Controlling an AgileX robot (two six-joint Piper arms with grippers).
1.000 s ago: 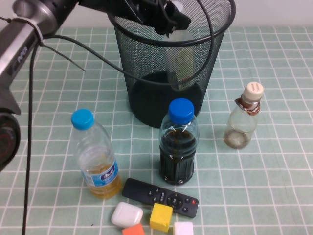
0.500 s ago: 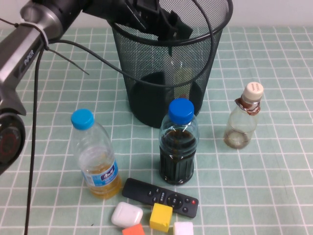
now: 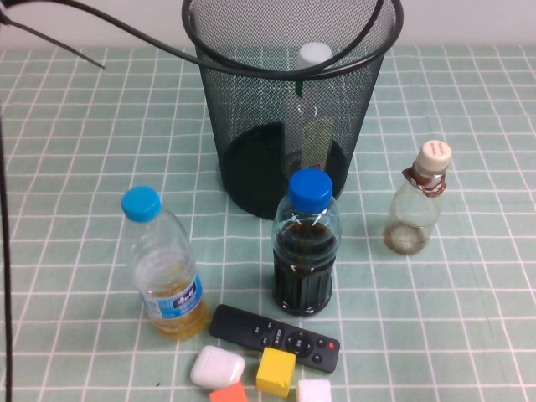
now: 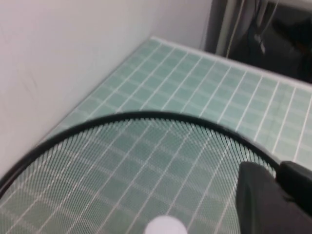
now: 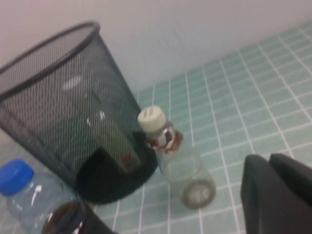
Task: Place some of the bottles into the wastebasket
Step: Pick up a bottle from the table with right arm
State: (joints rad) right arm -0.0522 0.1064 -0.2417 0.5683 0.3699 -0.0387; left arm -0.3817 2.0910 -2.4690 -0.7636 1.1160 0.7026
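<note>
Hovering left hand [image 4: 279, 170] over wastebasket [image 3: 243, 117], right [image 5: 269, 163] near

right end effector [image 5: 279, 192] near squat bottle [image 5: 176, 156] | tall bottle [image 5: 105, 124] leaning inside wastebasket [image 5: 44, 83]

Four bottles: tall clear bottle [image 3: 313, 100] in wastebasket [image 3: 251, 100], squat bottle [image 3: 417, 209], dark-liquid bottle [image 3: 306, 247], yellow-liquid bottle [image 3: 163, 268]. One remote [image 3: 276, 337]. One earbud case [image 3: 217, 367]. Three small blocks [image 3: 275, 371].

Pincers: left pincer [image 4: 278, 195], right pincer [image 5: 278, 195].
</note>
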